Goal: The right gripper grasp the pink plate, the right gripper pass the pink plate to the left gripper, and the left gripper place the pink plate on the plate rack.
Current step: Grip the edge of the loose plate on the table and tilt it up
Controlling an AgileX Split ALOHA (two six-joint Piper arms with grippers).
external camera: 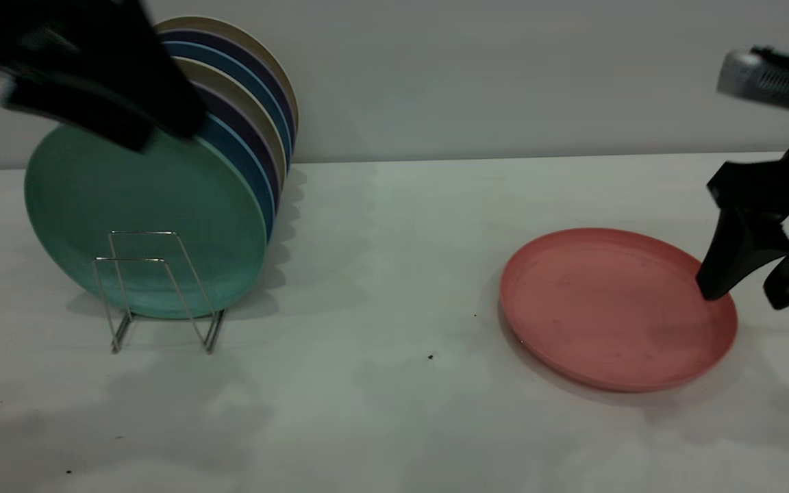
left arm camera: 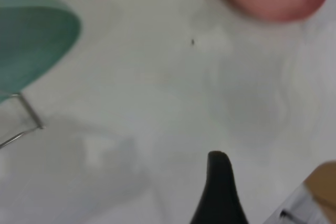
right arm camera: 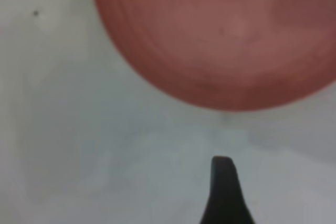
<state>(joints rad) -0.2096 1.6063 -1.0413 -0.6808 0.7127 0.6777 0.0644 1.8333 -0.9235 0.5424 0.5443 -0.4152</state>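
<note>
Inspecting: we find matte black right gripper (external camera: 750, 294) spread, above rim of flat round salmon-pink plastic plate (external camera: 607, 308); blurred black left gripper (external camera: 86, 75) grip indeterminate.

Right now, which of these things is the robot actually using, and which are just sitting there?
In use:
pink plate, flat on the table
right gripper, open at the plate's rim
left gripper, above the rack
plate rack

Sitting there:
green plate and other plates standing in the rack
</note>
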